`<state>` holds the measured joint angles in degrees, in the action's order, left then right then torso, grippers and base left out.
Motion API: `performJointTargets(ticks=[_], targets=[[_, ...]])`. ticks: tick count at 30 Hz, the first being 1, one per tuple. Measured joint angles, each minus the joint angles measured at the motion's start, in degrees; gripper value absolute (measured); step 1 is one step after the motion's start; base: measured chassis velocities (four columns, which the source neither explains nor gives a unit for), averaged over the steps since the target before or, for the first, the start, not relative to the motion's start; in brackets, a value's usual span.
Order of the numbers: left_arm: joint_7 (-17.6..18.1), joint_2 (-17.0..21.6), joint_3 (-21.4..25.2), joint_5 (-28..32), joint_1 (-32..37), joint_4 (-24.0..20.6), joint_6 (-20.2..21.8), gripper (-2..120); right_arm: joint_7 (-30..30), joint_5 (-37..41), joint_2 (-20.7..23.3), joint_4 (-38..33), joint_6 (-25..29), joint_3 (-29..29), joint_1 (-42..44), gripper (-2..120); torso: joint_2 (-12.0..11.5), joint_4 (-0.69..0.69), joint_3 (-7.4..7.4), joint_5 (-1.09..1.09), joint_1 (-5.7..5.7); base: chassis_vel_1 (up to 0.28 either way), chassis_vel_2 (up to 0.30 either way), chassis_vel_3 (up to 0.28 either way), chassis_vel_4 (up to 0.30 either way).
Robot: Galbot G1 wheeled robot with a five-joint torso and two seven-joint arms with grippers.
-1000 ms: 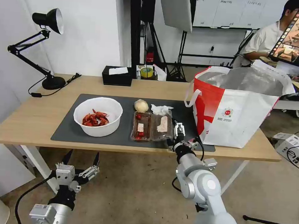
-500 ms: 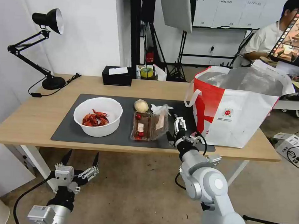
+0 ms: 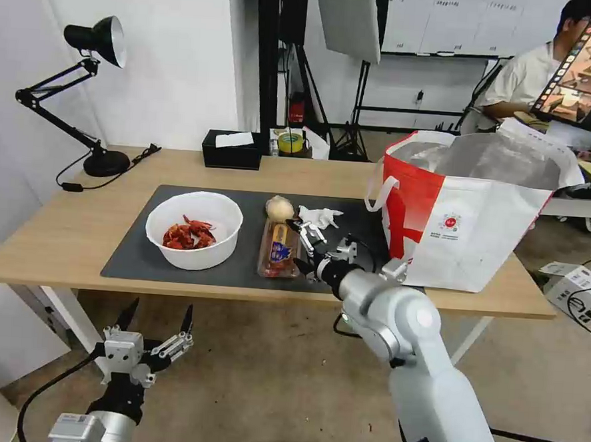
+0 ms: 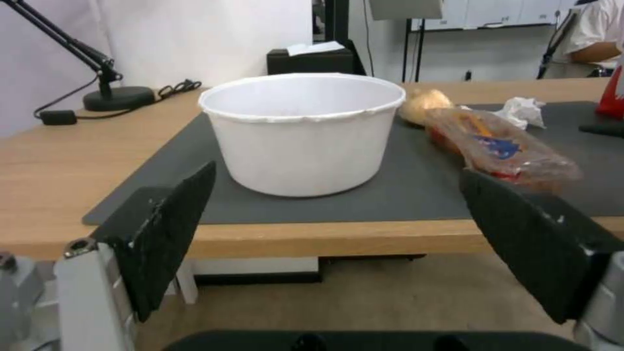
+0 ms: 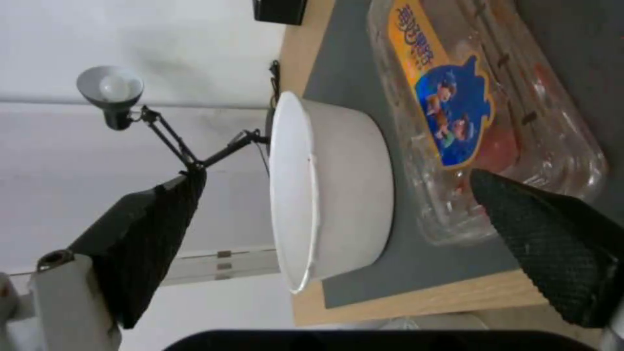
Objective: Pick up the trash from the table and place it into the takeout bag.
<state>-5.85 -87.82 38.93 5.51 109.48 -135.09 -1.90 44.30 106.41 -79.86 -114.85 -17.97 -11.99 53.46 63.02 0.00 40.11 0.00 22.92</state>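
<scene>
The trash lies on the dark mat (image 3: 133, 254) of the table (image 3: 61, 233). It is a white bowl (image 3: 193, 229) of red shells, a closed clear clamshell tray (image 3: 278, 246) with a blue-and-orange label, a beige ball (image 3: 279, 209) and a crumpled tissue (image 3: 319, 216). My right gripper (image 3: 299, 246) is open at the tray's right side, pointing toward the bowl. In the right wrist view one of its fingers (image 5: 546, 229) overlaps the tray (image 5: 494, 122). The red-and-white takeout bag (image 3: 469, 211) stands open at the table's right end. My left gripper (image 3: 155, 332) is open in front of the table's front edge, above the height of its top, facing the bowl (image 4: 302, 131).
A black desk lamp (image 3: 93, 42) stands at the table's back left, with its cable trailing on the wood. A black tissue box (image 3: 232, 149) sits at the back edge. A cardboard box (image 3: 575, 281) lies on the floor to the right.
The tray's open lid has folded over and now lies shut. My right gripper has swung left over the mat and turned to the tray's side. The left arm has barely moved.
</scene>
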Motion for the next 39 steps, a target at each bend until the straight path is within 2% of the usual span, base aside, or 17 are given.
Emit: performJointTargets(ticks=[8,10,11,14,15,16,18,19,22,23,25,26,28,29,31,34,39], targets=[[0.0,0.1,0.0,0.1,-0.3,-0.1,0.0,100,-4.4,-1.9,4.7,1.5,-2.0,1.3,-3.8,100,0.0,-0.01,0.00,0.01,0.00,0.000,0.000,0.000,0.000],[0.0,0.1,-0.1,0.2,-0.7,0.0,0.0,100,-9.9,-9.2,9.7,3.8,-6.4,4.5,-8.6,100,0.0,-0.01,0.00,0.01,0.00,0.000,0.000,0.000,0.000],[0.0,0.1,-0.1,0.2,-0.7,0.0,0.0,100,-9.9,-9.2,9.7,3.8,-6.4,4.5,-8.6,100,0.0,-0.01,0.00,0.01,0.00,0.000,0.000,0.000,0.000],[0.0,0.5,0.0,0.4,-1.3,0.3,0.0,100,-16.2,-19.5,14.4,8.9,-9.9,11.2,-17.0,92,0.0,-0.01,0.00,0.00,0.00,0.000,0.000,0.000,0.000],[0.0,0.5,0.0,0.4,-1.3,0.3,0.0,100,-16.2,-19.5,14.4,8.9,-9.9,11.2,-17.0,92,0.0,-0.01,0.00,0.00,0.00,0.000,0.000,0.000,0.000],[0.0,0.6,0.1,0.5,-1.4,0.3,0.0,100,-19.0,-23.5,15.2,10.6,-10.4,13.0,-18.7,88,0.0,0.01,0.01,-0.01,0.00,0.000,0.000,0.000,0.000],[0.0,0.7,0.1,0.7,-1.6,0.3,0.0,100,-29.1,-38.1,16.8,15.8,-10.8,17.7,-22.9,78,0.0,0.00,0.00,-0.01,0.01,0.000,0.000,0.000,0.000],[0.0,0.7,0.1,0.7,-1.6,0.3,0.0,100,-29.1,-38.1,16.8,15.8,-10.8,17.7,-22.9,78,0.0,0.00,0.00,-0.01,0.01,0.000,0.000,0.000,0.000],[0.0,0.7,0.1,0.9,-1.8,0.3,0.0,100,-39.9,-52.9,17.4,22.7,-9.3,22.3,-27.9,64,0.0,-0.01,0.01,0.01,0.01,0.000,0.000,0.000,0.000],[0.0,0.7,0.1,0.9,-1.8,0.3,0.0,100,-39.9,-52.9,17.4,22.7,-9.3,22.3,-27.9,64,0.0,-0.01,0.01,0.01,0.01,0.000,0.000,0.000,0.000],[0.0,0.8,0.1,1.0,-1.9,0.3,0.0,100,-46.8,-58.7,17.3,27.2,-8.6,24.8,-31.4,54,0.0,0.00,0.01,0.01,0.01,0.000,0.000,0.000,0.000],[0.0,0.8,0.1,1.0,-1.9,0.3,0.0,100,-46.8,-58.7,17.3,27.2,-8.6,24.8,-31.4,54,0.0,0.00,0.01,0.01,0.01,0.000,0.000,0.000,0.000],[0.0,0.9,0.1,1.2,-2.2,0.4,0.0,100,-52.4,-60.8,16.6,31.7,-8.6,26.8,-35.0,42,0.0,0.00,0.00,0.00,0.00,0.000,0.000,0.000,0.000],[0.0,0.9,0.1,1.2,-2.2,0.4,0.0,100,-52.4,-60.8,16.6,31.7,-8.6,26.8,-35.0,42,0.0,0.00,0.00,0.00,0.00,0.000,0.000,0.000,0.000],[0.0,1.0,-0.1,1.6,-2.5,0.7,0.0,100,-56.1,-62.0,15.8,35.4,-9.0,28.1,-37.4,32,0.0,0.00,0.00,-0.01,0.01,0.000,0.000,0.000,0.000],[0.0,1.1,-0.3,2.0,-3.0,1.1,0.1,100,-58.3,-62.4,15.2,37.5,-9.6,28.9,-38.6,24,0.0,0.00,0.00,0.00,0.01,0.000,0.000,0.000,0.000],[0.0,1.4,-0.6,2.2,-3.9,1.7,0.2,100,-63.2,-62.6,13.8,41.9,-9.9,30.3,-40.0,2,0.0,0.00,0.00,0.00,0.00,0.000,0.000,0.000,0.000]])
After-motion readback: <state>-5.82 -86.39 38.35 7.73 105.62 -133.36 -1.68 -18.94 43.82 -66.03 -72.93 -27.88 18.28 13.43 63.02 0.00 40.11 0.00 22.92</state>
